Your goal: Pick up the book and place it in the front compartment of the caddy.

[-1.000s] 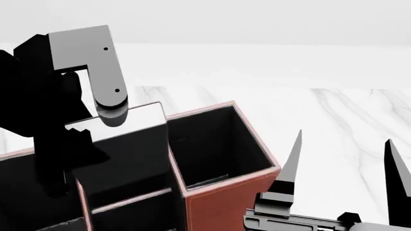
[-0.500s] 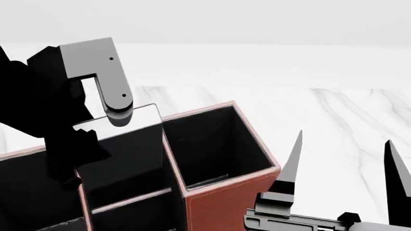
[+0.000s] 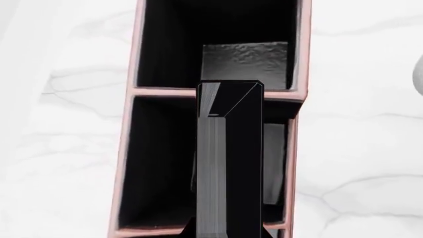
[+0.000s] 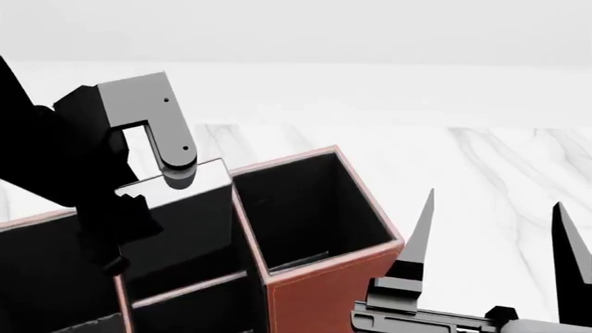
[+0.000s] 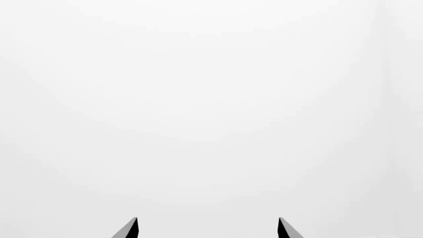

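The left pincer (image 4: 166,182) grips the book (image 4: 190,229) upright, its lower part inside a black-lined cell of the caddy (image 4: 324,295) beside the tall corner cell; the right pincer (image 4: 495,239) hangs open over the table (image 4: 481,166)

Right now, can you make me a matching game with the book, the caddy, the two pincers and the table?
Things:
1. book
2. caddy
3. right pincer
4. table

States:
A. white marble with grey veins
B. open and holding nothing
C. black, standing upright inside a cell, gripped by the left pincer
D. reddish-brown outside, black inside

Pairs: 1-C, 2-D, 3-B, 4-A
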Robot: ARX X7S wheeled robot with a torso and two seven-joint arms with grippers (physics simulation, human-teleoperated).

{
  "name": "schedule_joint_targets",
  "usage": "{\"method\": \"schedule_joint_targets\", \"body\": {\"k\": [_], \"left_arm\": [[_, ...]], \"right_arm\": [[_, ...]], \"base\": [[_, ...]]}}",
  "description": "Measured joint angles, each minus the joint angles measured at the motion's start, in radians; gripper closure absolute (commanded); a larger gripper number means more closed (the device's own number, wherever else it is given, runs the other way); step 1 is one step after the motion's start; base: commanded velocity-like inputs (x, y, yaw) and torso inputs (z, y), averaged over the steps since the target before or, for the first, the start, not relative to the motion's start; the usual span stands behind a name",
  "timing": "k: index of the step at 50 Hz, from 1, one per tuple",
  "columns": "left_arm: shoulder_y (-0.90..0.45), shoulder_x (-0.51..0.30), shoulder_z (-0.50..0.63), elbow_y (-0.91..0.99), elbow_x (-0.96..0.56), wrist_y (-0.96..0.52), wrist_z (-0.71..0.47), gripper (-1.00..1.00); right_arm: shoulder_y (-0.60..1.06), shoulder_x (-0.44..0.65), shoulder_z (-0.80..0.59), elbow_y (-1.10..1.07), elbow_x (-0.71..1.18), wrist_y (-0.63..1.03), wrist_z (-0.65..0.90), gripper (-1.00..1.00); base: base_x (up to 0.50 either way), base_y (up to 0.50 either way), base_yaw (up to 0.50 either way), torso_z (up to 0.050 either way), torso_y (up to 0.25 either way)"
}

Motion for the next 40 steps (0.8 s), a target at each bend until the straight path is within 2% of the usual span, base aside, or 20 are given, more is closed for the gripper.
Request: {"method": "schedule_joint_targets", "body": {"k": [40], "left_arm": [[0.143,0.002,0.061,-0.084,0.113,0.189,0.009,1.00]], "right_arm": [[0.000,0.011,-0.019,0.016,-0.002,-0.010,0.009,-1.00]], "base": [[0.00,0.00,0.00,0.000,0.001]]}}
